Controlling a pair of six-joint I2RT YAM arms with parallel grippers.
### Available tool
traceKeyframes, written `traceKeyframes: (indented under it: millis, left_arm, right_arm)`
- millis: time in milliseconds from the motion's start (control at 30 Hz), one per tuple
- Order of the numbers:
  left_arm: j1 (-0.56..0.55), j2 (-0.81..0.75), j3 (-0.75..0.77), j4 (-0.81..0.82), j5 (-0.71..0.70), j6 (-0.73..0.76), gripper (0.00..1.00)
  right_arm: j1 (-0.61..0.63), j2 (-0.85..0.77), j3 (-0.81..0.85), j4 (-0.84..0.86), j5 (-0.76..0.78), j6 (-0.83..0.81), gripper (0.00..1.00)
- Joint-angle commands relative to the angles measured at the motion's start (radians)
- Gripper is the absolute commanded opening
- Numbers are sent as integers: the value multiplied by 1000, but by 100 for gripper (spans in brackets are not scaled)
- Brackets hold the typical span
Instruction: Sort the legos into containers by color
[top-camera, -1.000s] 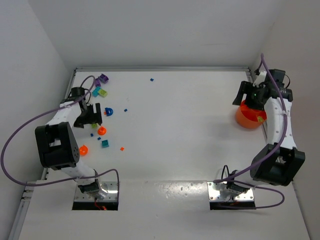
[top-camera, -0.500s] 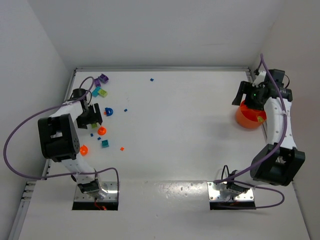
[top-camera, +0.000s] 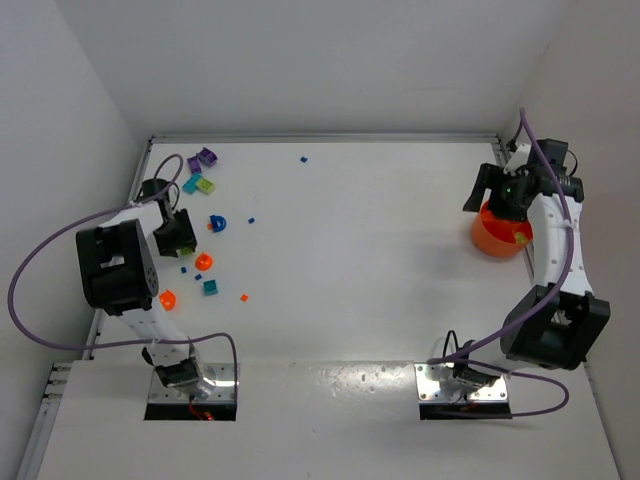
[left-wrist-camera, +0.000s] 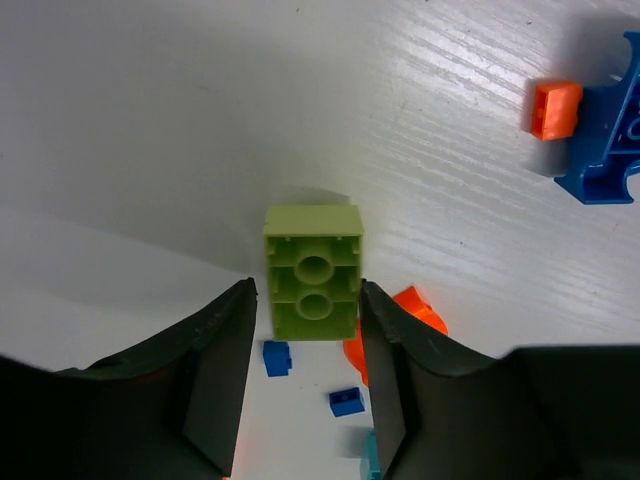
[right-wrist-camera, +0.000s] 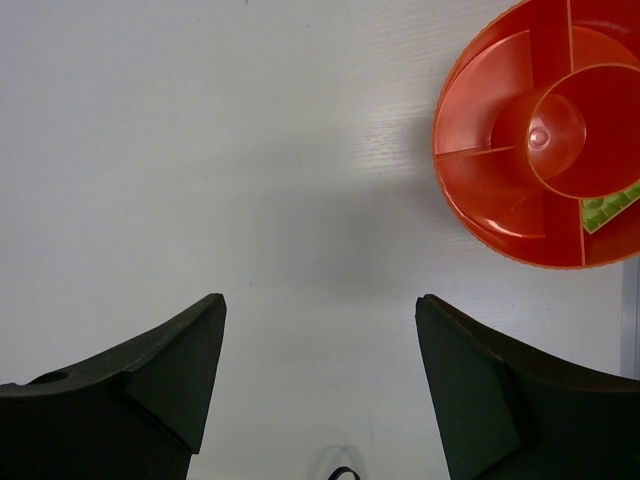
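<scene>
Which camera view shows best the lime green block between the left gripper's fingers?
The left wrist view: the lime green block sits mid-frame, its hollow side with two round sockets clear. In the top external view the left gripper covers that spot. The right wrist view does not show it.

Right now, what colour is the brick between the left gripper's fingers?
Lime green plastic brick, clearest in left wrist view.

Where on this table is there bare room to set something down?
The wide middle of the table is bare, from the small blue brick across to the orange bowl; so is the strip before the arm bases. The left side is crowded: coloured pieces cluster around the left pincer.
</scene>
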Motion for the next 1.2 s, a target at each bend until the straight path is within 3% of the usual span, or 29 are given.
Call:
traceKeyframes:
  millis: [0, 200, 400, 500, 667, 833, 1000, 1167]
  left_arm:
    - [15, 17, 40, 27, 37, 12, 50]
    - [15, 26, 49, 27, 48, 21, 21]
    - [6, -21, 49, 27, 181, 131, 9]
    - [-30, -130, 23, 27, 353, 246, 8]
    - [-142, -436, -43, 27, 474, 365, 7]
    - [-384, -646, -70, 27, 519, 374, 6]
    - [-625, -663, -20, 36, 441, 302, 6]
    - [-665, -539, 147, 10, 470, 270, 6]
  right_arm:
    - [6, -7, -2, 5, -29, 11, 76]
    - [6, -18, -2, -4, -76, 11, 74]
    - [6, -51, -30, -14, -244, 31, 74]
    - [17, -74, -68, -14, -366, 65, 74]
    - [64, -36, -53, -52, -471, 89, 72]
    - [149, 11, -33, 18, -557, 198, 72]
    - [232, 68, 30, 84, -592, 266, 72]
    - [328, 165, 172, 104, -601, 266, 74]
